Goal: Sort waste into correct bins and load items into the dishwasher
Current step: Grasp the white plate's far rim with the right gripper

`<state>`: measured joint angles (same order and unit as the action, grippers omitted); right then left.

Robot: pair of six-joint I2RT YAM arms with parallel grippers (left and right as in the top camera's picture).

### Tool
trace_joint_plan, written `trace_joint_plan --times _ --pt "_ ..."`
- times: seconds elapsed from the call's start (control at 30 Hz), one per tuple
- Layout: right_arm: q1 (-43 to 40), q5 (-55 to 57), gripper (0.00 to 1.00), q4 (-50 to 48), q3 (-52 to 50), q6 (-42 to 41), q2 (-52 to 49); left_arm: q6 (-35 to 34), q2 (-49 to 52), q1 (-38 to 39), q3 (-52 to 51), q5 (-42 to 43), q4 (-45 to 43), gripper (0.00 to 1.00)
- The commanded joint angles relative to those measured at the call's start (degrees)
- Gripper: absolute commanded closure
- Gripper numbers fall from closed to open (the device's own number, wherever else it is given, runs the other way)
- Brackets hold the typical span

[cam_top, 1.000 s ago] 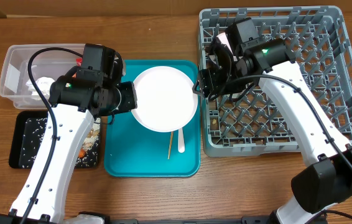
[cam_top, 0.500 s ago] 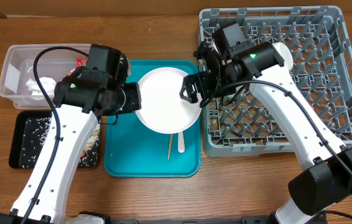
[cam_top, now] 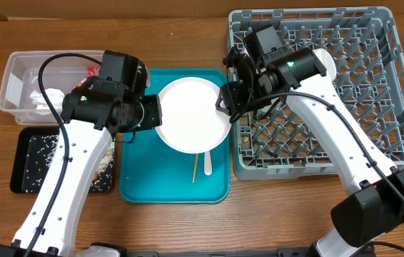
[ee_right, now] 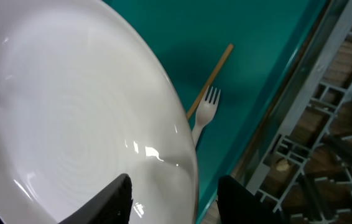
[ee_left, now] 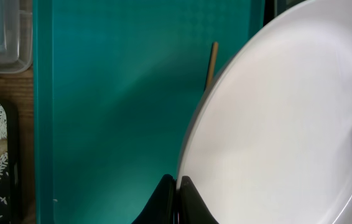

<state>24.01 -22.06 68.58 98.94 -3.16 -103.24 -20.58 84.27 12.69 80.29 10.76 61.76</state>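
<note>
The white plate point(cam_top: 191, 114) hangs tilted over the teal tray point(cam_top: 138, 178). My left gripper point(cam_top: 153, 114) is shut on its left rim, and in the left wrist view the black fingertips point(ee_left: 177, 183) pinch the plate point(ee_left: 288, 124) at its edge. My right gripper point(cam_top: 225, 100) is at the plate's right rim. In the right wrist view its jaws point(ee_right: 175, 183) stand apart on either side of the plate point(ee_right: 70, 112) rim, with gaps showing. A white fork point(cam_top: 207, 163) and a wooden chopstick point(cam_top: 195, 168) lie on the tray under the plate. The grey dishwasher rack point(cam_top: 373, 86) is to the right.
At the far left a clear tub point(cam_top: 16, 71) holds white napkins point(cam_top: 41, 100) and a red wrapper point(cam_top: 91, 71). Below it a black tray point(cam_top: 23, 160) holds rice and nuts. The rack's left wall stands right beside my right gripper.
The left arm carried the plate slightly right. My right gripper narrowed its jaws around the plate's right rim.
</note>
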Motion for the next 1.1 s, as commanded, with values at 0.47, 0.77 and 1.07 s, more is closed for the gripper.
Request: trace_joint_plan --times 0.47,0.77,1.07 --pt "0.0 0.2 0.60 -0.9 -1.2 0.0 0.3 1.3 -1.0 0.2 0.5 0.7 -0.3 0.96" --pt "0.0 0.2 0.63 -2.8 -4.5 0.0 0.3 1.3 -1.0 0.2 0.5 0.7 -0.3 0.96" --pt "-0.1 0.2 0.65 -3.8 -4.2 0.0 0.3 2.0 -1.0 0.2 0.5 0.7 -0.2 0.96"
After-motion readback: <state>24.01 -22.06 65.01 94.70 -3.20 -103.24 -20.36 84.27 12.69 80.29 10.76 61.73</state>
